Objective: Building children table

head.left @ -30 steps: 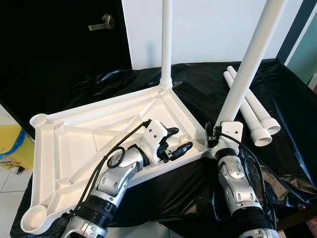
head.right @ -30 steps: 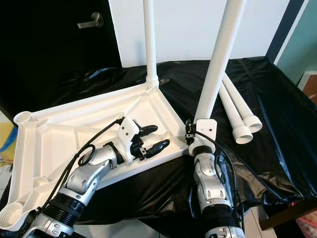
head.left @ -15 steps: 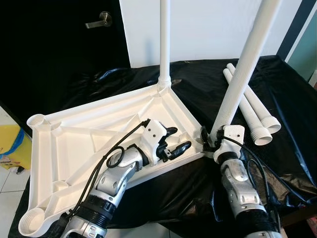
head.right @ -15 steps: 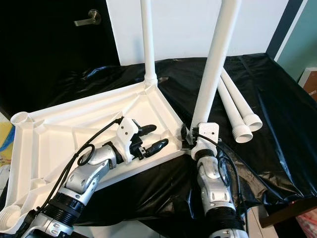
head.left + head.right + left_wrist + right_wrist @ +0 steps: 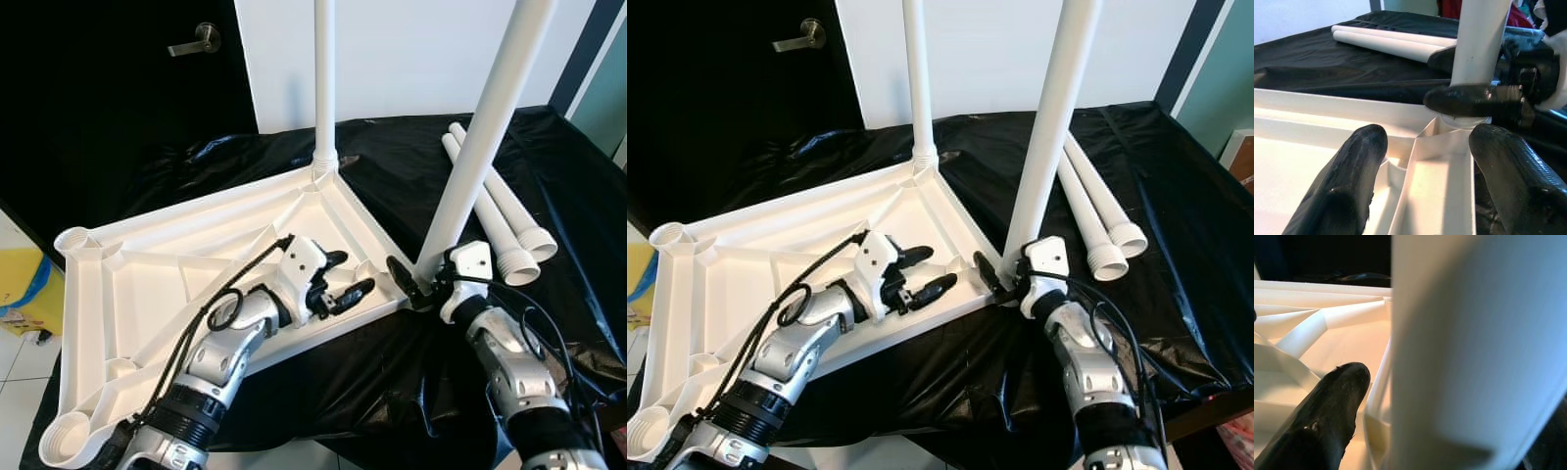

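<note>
The white table top lies upside down on the black-covered table. One white leg stands upright in its far corner socket. A second leg stands tilted at the near right corner, and my right gripper is open around its base, one finger in front and one behind. My left gripper is open just above the table top's underside, a short way left of that corner, with nothing between its fingers. The right wrist view has the tilted leg right beside one finger.
Two loose white legs lie side by side on the black sheet at the right. A dark door with a lever handle stands behind on the left. A yellow object sits on the floor at the left.
My right forearm has swung out to the right and its wrist has turned around the leg's base, no longer holding it. The left gripper has hardly moved.
</note>
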Controlling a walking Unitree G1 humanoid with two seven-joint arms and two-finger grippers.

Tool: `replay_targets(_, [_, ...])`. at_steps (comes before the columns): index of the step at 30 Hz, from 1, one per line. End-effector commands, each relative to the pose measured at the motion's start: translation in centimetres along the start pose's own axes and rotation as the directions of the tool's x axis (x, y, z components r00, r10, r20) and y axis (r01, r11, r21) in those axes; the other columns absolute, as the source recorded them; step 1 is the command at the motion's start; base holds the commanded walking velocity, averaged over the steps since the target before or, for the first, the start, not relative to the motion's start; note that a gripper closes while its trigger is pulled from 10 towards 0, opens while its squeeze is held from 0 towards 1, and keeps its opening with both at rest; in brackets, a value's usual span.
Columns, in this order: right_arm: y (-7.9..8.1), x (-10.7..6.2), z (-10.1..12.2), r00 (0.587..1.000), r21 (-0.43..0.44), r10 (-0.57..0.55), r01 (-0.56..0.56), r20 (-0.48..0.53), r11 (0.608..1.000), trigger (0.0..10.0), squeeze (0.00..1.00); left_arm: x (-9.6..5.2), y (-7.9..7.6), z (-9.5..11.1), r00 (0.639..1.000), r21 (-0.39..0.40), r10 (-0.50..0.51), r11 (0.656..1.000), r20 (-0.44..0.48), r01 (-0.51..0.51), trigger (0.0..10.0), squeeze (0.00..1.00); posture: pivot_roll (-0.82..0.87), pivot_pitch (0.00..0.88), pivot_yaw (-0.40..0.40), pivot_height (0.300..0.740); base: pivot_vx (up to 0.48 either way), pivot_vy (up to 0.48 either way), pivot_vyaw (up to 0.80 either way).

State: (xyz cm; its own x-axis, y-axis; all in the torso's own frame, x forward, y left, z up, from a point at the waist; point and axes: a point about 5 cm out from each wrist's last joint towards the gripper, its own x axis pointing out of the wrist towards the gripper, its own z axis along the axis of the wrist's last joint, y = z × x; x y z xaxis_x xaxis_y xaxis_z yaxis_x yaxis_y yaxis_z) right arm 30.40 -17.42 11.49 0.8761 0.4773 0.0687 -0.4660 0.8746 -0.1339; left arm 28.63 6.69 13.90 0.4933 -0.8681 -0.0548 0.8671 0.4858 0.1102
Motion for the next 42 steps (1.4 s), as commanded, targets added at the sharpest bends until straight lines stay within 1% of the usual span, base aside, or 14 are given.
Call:
replay_targets(1, [0.3, 0.2, -0.5, 0.999, -0.01, 0.036, -0.036, -0.02, 0.999, 3.8, 0.0, -0.2, -0.7, 0.0, 0.997, -0.001, -0.075, 0.997, -0.007, 0.075, 10.0, 0.0, -0.1, 0.0, 0.055, 0.74, 0.0, 0.0, 0.0])
replay_targets(3, [0.2, 0.2, -0.6, 0.999, -0.008, 0.037, -0.037, -0.021, 0.999, 3.8, 0.0, -0.3, -0.8, -0.1, 0.997, 0.001, -0.078, 0.997, -0.009, 0.078, 10.0, 0.0, -0.1, 0.0, 0.054, 0.74, 0.0, 0.0, 0.0])
replay_targets(4, [0.2, 0.2, -0.6, 0.999, -0.006, 0.041, -0.041, -0.022, 0.999, 0.0, 0.0, -0.4, -0.9, -0.1, 0.997, 0.0, -0.079, 0.997, -0.011, 0.079, 10.0, 0.0, -0.1, 0.0, 0.054, 0.74, 0.0, 0.0, 0.0])
replay_targets(11, [-0.1, -0.6, -1.6, 0.997, 0.005, 0.052, -0.052, -0.065, 0.999, 0.0, 0.0, -0.7, -1.3, -0.3, 0.997, -0.007, -0.07, 0.998, -0.021, 0.07, 10.0, 0.0, -0.06, 0.0, 0.02, 0.74, 0.0, 0.0, 0.0])
replay_targets(12, [-0.2, -0.7, -1.8, 0.996, 0.01, 0.042, -0.042, -0.075, 0.999, 10.0, 0.0, -0.8, -1.1, -0.2, 0.999, -0.01, -0.052, 0.999, -0.016, 0.051, 10.0, 0.0, -0.06, 0.0, 0.013, 0.74, 0.0, 0.0, 0.0])
replay_targets(19, [-0.3, -1.0, -2.1, 0.996, 0.017, 0.012, -0.01, -0.084, 1.0, 10.0, 0.0, -0.9, -0.8, 0.0, 1.0, -0.013, -0.022, 1.0, -0.009, 0.022, 10.0, 0.0, -0.06, 0.0, 0.009, 0.74, 0.0, 0.0, 0.0])
replay_targets(23, [-0.5, -1.5, -2.6, 0.991, 0.008, -0.078, 0.079, -0.107, 0.997, 10.0, 0.0, -0.8, -1.2, -0.1, 1.0, -0.023, -0.023, 0.999, -0.005, 0.023, 10.0, 0.0, -0.09, 0.0, 0.007, 0.74, 0.0, 0.0, 0.0])
replay_targets(26, [-0.7, -1.5, -3.0, 0.979, -0.028, -0.152, 0.15, -0.136, 0.988, 10.0, 0.0, -0.9, -1.3, -0.3, 1.0, -0.024, -0.016, 1.0, -0.013, 0.016, 10.0, 0.0, -0.1, 0.0, 0.011, 0.74, 0.0, 0.0, 0.0])
replay_targets(31, [-0.8, -1.3, -2.6, 0.968, -0.031, -0.223, 0.221, -0.115, 0.975, 10.0, 0.0, -1.2, -1.2, -0.3, 0.999, -0.02, -0.022, 1.0, -0.025, 0.022, 10.0, 0.0, -0.11, 0.0, 0.024, 0.74, 0.0, 0.0, 0.0])
replay_targets(32, [-0.9, -1.1, -2.5, 0.952, -0.026, -0.285, 0.284, -0.112, 0.958, 10.0, 0.0, -1.4, -0.9, -0.2, 0.999, -0.015, -0.024, 1.0, -0.03, 0.024, 10.0, 0.0, -0.1, 0.0, 0.031, 0.74, 0.0, 0.0, 0.0])
replay_targets(34, [-0.9, -1.1, -2.5, 0.952, -0.026, -0.285, 0.284, -0.112, 0.958, 10.0, 0.0, -1.4, -0.9, -0.2, 0.999, -0.015, -0.024, 1.0, -0.03, 0.024, 10.0, 0.0, -0.1, 0.0, 0.031, 0.74, 0.0, 0.0, 0.0])
replay_targets(37, [-0.8, -1.0, -2.8, 0.905, -0.016, -0.406, 0.407, -0.128, 0.913, 10.0, 0.0, -1.2, -0.3, 0.2, 0.999, -0.001, -0.01, 1.0, -0.031, 0.01, 10.0, 0.0, -0.11, 0.009, 0.04, 0.74, 0.0, 0.0, 0.0])
replay_targets(40, [-0.6, -1.0, -2.8, 0.887, -0.017, -0.443, 0.445, -0.131, 0.896, 10.0, 0.0, -1.0, -0.1, 0.4, 1.0, 0.001, -0.008, 1.0, -0.027, 0.008, 10.0, 0.0, -0.11, 0.012, 0.041, 0.74, 0.0, 0.0, 0.0])
replay_targets(42, [-0.4, -1.0, -2.6, 0.856, -0.019, -0.503, 0.504, -0.117, 0.863, 10.0, 0.0, -0.8, 0.2, 0.6, 1.0, 0.01, 0.001, 1.0, -0.021, 0.0, 10.0, 0.0, -0.12, 0.017, 0.039, 0.74, 0.0, 0.0, 0.0])
